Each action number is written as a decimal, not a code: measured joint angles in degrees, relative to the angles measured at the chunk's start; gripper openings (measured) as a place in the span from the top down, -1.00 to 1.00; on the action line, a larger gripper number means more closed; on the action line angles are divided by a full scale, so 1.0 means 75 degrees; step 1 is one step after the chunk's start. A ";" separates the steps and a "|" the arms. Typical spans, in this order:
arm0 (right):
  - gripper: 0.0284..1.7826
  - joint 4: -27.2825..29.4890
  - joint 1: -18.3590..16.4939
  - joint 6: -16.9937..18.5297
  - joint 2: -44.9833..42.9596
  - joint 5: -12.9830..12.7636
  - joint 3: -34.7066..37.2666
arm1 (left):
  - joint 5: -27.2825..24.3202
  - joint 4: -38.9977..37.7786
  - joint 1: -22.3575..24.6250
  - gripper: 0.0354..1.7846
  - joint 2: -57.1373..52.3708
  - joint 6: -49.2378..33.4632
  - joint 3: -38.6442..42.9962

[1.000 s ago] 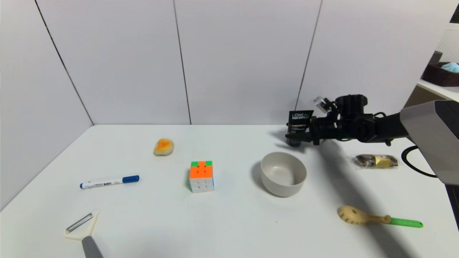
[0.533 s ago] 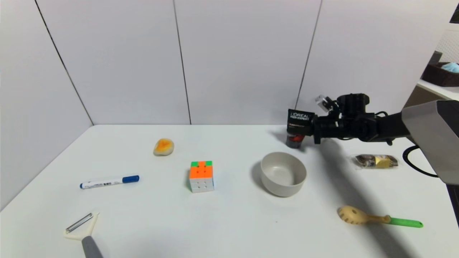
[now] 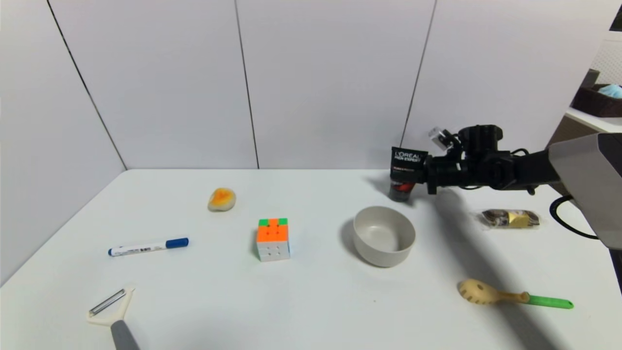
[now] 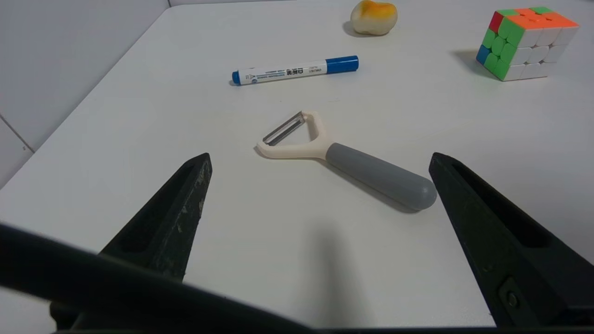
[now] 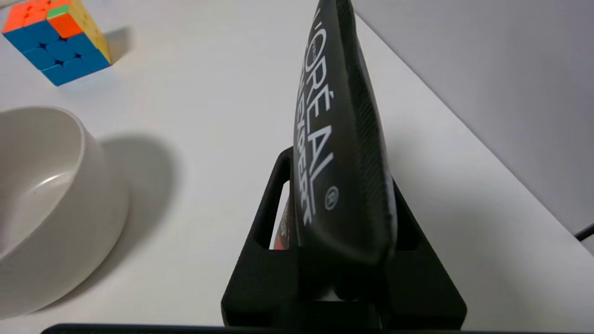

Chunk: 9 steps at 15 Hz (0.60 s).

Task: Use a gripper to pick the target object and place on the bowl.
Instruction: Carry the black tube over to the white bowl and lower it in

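Observation:
The black L'OREAL tube [image 3: 406,167] stands upright, cap down, at the back right of the table, just behind the beige-grey bowl [image 3: 384,236]. My right gripper [image 3: 413,176] reaches in from the right and is shut on the tube's middle; the cap is at or just above the tabletop, I cannot tell which. In the right wrist view the tube [image 5: 338,139] sits clamped between the black fingers [image 5: 260,241], with the bowl [image 5: 51,204] beside it. My left gripper [image 4: 320,160] is open and empty, low over the table's front left near the peeler.
A puzzle cube [image 3: 273,238] sits left of the bowl. A blue-capped marker [image 3: 148,247], an orange-white stone [image 3: 222,199] and a peeler [image 3: 114,316] lie on the left. A slotted spoon with a green handle [image 3: 510,295] and a wrapped snack [image 3: 510,218] lie on the right.
My right gripper has risen slightly with the tube held in it. The left arm has not moved.

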 joint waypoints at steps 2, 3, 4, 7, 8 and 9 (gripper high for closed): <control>0.60 0.0374 -0.0015 -0.0015 -0.0306 0.0005 0.0106 | 0.0003 0.0000 0.0000 -0.89 0.0000 0.0005 0.0000; 0.60 0.0525 -0.0015 -0.0015 -0.0538 0.0005 0.0245 | 0.0000 0.0000 -0.0003 -0.89 0.0000 0.0003 0.0000; 0.60 0.0644 -0.0021 -0.0011 -0.0798 0.0005 0.0419 | 0.0003 0.0000 -0.0003 -0.89 0.0000 0.0003 0.0000; 0.60 0.0936 -0.0011 -0.0005 -0.1757 0.0011 0.1161 | -0.0002 0.0000 0.0003 -0.89 0.0000 0.0000 0.0000; 0.60 0.0959 0.0003 -0.0008 -0.2095 0.0011 0.1507 | 0.0003 -0.0003 0.0003 -0.89 0.0000 -0.0003 0.0000; 0.60 0.0952 0.0023 -0.0015 -0.2456 0.0008 0.1915 | 0.0003 -0.0003 0.0003 -0.89 0.0000 0.0003 0.0000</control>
